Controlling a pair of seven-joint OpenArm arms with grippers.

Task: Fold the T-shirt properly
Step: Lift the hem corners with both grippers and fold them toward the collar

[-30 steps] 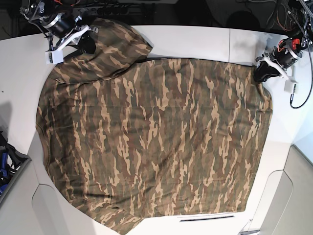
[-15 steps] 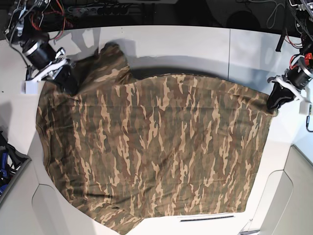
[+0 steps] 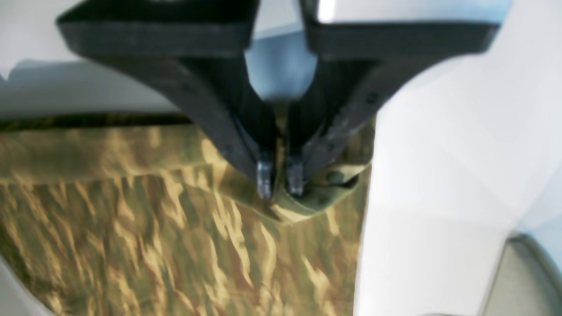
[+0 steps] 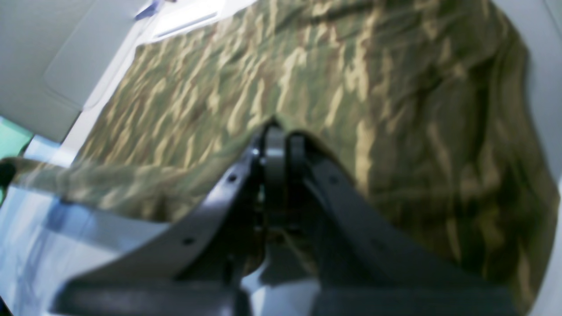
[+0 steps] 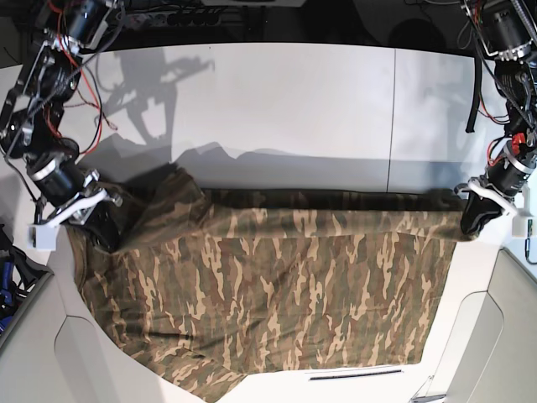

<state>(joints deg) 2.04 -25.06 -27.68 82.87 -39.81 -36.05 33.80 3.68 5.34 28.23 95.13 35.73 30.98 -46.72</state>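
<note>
The camouflage T-shirt (image 5: 277, 294) lies spread over the near half of the white table, its far edge lifted and drawn toward the front. My left gripper (image 5: 470, 225) is shut on the shirt's right far corner; in the left wrist view (image 3: 280, 182) its tips pinch a bunched fold of the cloth (image 3: 307, 202). My right gripper (image 5: 102, 231) is shut on the left far corner by a rumpled sleeve (image 5: 172, 197); in the right wrist view (image 4: 279, 138) the cloth (image 4: 307, 79) drapes over the closed tips. The collar is hidden.
The white table (image 5: 294, 109) shows bare at the back, with a seam line (image 5: 393, 117) on the right. Cables and arm bases stand at the far corners (image 5: 75, 34). A dark bin (image 5: 13, 277) sits off the left edge.
Both grippers have moved toward the table's front, pulling the shirt's far edge with them. The far half of the table is now uncovered and the cloth has doubled over itself.
</note>
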